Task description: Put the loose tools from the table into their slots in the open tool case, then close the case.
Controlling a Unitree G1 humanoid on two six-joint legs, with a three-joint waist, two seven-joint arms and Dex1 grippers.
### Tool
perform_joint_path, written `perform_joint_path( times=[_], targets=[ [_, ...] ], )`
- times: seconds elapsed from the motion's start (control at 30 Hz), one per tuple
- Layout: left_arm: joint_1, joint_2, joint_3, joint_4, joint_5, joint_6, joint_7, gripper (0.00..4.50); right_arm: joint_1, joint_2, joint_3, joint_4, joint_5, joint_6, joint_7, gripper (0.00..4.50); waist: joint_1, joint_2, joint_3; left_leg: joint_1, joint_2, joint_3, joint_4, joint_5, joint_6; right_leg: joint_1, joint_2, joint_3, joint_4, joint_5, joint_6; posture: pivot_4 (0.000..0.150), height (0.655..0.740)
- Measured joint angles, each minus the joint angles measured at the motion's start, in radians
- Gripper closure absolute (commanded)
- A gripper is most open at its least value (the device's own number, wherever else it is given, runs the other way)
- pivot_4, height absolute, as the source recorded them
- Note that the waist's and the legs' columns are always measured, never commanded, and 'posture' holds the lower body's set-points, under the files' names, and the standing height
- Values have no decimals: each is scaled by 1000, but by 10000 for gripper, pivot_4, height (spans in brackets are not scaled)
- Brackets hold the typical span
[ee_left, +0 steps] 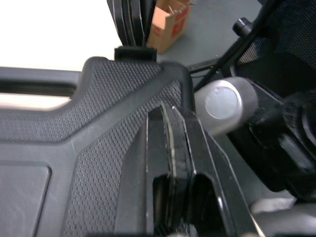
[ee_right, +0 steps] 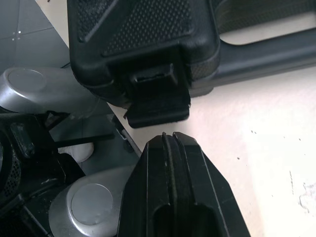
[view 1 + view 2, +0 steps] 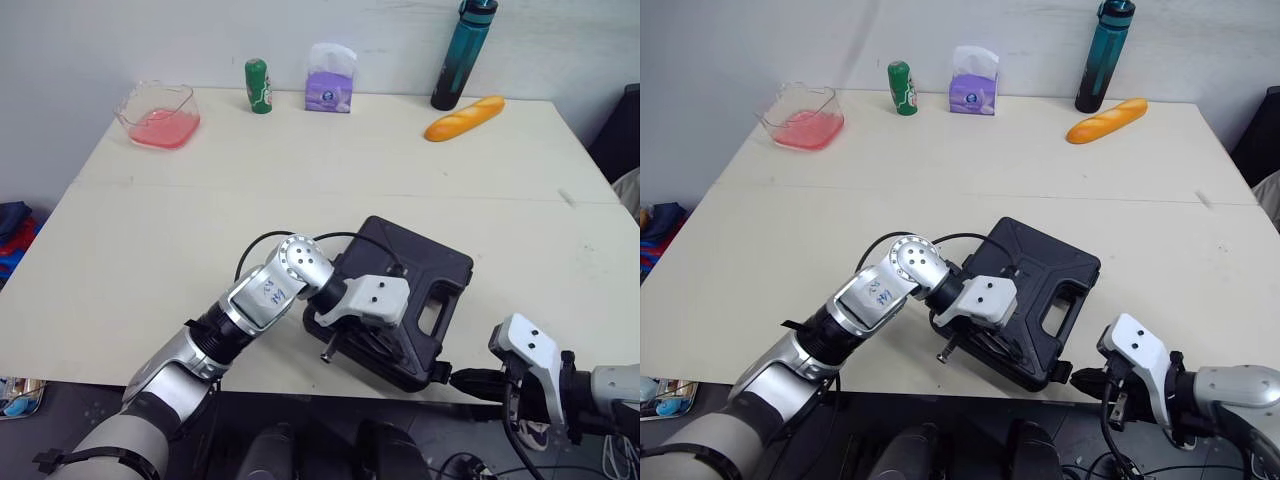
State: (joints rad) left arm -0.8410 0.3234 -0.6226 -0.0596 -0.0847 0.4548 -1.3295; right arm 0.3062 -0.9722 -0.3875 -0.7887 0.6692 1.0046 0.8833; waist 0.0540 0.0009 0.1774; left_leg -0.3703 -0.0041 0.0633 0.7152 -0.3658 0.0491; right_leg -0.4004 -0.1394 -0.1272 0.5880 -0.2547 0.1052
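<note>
The case [image 3: 420, 270] lies in the lower centre of the head view, lid down, at the near edge of the table [image 3: 300, 180]. The left end effector [image 1: 170, 118], its fingers pressed together, lies against the textured lid. The right end effector [image 2: 170, 140] (lower right, off the table edge) is also pressed together, its tips just short of a latch [image 2: 157, 106].

Tool case [image 3: 420, 265] looked black plastic, matt w/ pebbled grain. Table [image 3: 180, 240] was smooth, matt, lightly scuffed.
</note>
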Motion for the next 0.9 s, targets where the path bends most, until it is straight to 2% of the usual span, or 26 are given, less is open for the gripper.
perform_joint_path(
  times=[0.4, 0.5, 0.63, 0.67, 0.7, 0.77, 0.9],
  targets=[
    [-2, 6, -13, 85, 56, -259, 49, 44749, -213, 28, 79, 22, 87, 147, -144, 44904, -7, -1, -4, 6, -1, -3, 1, -2, 3, 8, -6, -5, -3, 1, 0, 1500, 7314],
    [-7, -11, -6, 114, 57, -267, 54, 44749, -229, 22, 79, 24, 86, 159, -165, 44904, -6, 1, -5, 6, -1, -3, 0, -3, 3, 8, -6, -5, -3, 1, 0, 1500, 7314],
    [3, -35, 34, 120, 6, -168, 40, 44749, -172, -10, 22, 1, 81, 106, -118, 44904, -1, 2, -4, 2, -1, -3, 1, -3, 4, 6, -6, -6, -4, 1, 1, 1500, 7314],
    [11, -34, 55, 126, -27, -126, 30, 39954, -155, -21, 6, -12, 66, 63, -97, 45000, -2, 3, -4, 2, -1, -3, 1, -3, 4, 5, -5, -7, -3, 1, 1, 1500, 7314],
    [12, -33, 84, 129, -72, -71, 17, 38308, -138, -34, -23, -13, 45, 21, -81, 41832, -2, 4, -3, 0, -1, -3, 1, -3, 4, 4, -5, -7, -3, 1, 1, 1500, 7314],
    [8, -7, 182, 126, -177, 32, -7, 31122, -132, -39, -119, 21, 32, -19, -48, 35316, -7, 6, 1, 0, -1, -2, 1, -2, 3, 3, -4, -6, -2, 1, 1, 1500, 7314],
    [-15, 114, 388, 105, -322, 161, -22, 12277, -119, -71, -329, 90, 109, -38, 114, 15327, -8, 10, 4, 1, 1, -3, -1, -1, 0, 4, 5, -7, 1, 1, 0, 1500, 7314]
  ],
)
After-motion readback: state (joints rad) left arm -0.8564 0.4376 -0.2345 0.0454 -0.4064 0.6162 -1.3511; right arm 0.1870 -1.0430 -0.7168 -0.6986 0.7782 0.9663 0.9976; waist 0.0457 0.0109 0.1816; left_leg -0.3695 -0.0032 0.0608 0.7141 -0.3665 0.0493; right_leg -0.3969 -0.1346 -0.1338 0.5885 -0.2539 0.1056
